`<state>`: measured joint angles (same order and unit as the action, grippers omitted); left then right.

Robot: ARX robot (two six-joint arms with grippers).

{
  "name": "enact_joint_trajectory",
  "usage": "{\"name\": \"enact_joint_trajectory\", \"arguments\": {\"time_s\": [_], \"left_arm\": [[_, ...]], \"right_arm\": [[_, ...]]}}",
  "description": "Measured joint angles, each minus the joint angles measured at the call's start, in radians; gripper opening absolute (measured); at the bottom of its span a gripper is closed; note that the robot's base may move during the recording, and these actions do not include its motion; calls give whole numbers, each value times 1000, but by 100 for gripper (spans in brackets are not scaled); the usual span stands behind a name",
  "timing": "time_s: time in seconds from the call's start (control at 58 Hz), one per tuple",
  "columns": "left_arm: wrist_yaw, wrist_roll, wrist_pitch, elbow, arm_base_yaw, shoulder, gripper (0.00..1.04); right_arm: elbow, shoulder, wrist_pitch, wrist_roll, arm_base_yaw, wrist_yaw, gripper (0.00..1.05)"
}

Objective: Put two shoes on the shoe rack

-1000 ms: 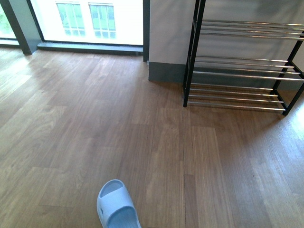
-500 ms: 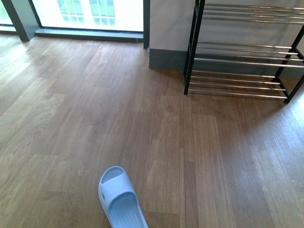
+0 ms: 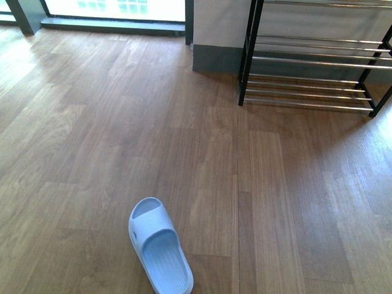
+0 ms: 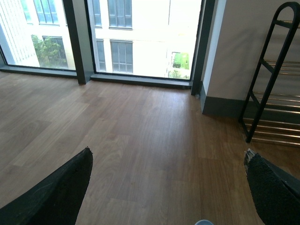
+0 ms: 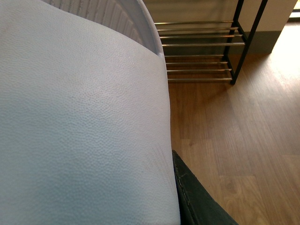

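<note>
On my front camera the window (image 3: 116,7) sits at eleven o'clock, with the wooden floor (image 3: 92,153) spreading below it. The floor slide (image 3: 159,251), pale blue, lies sole-down at about seven o'clock. Its toe points toward twelve, and it is well apart from the shoe rack (image 3: 306,73). The rack stands at one o'clock against the wall (image 3: 217,24).

My left gripper (image 4: 167,154) hangs above the floor, its dark fingers (image 4: 56,197) spread wide with nothing between them.

The held slide (image 5: 79,117), also pale blue, fills my right wrist camera. It is lifted off the floor and pressed against the right gripper (image 5: 183,187), which is clamped on it. I see only one of that gripper's fingers, and the rack stands beyond it.
</note>
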<state>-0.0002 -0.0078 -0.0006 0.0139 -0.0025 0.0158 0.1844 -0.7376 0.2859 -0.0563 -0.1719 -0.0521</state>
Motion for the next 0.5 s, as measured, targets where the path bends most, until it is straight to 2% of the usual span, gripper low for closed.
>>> {"name": "enact_joint_trajectory", "arguments": {"time_s": [0.103, 0.155, 0.207, 0.241, 0.379, 0.5], "left_arm": [[-22, -11, -6, 2, -6, 5, 95], [-135, -64, -48, 16, -44, 40, 95], [-261, -129, -22, 31, -98, 144, 95], [-293, -153, 18, 39, -116, 220, 95], [-241, -172, 216, 86, -158, 553, 95], [-143, -115, 457, 183, -203, 1025, 95]], "right_arm": [[0, 0, 0, 0, 0, 0, 1], [0, 0, 0, 0, 0, 0, 1], [0, 0, 0, 0, 0, 0, 1], [0, 0, 0, 0, 0, 0, 1], [0, 0, 0, 0, 1, 0, 1], [0, 0, 0, 0, 1, 0, 1]]}}
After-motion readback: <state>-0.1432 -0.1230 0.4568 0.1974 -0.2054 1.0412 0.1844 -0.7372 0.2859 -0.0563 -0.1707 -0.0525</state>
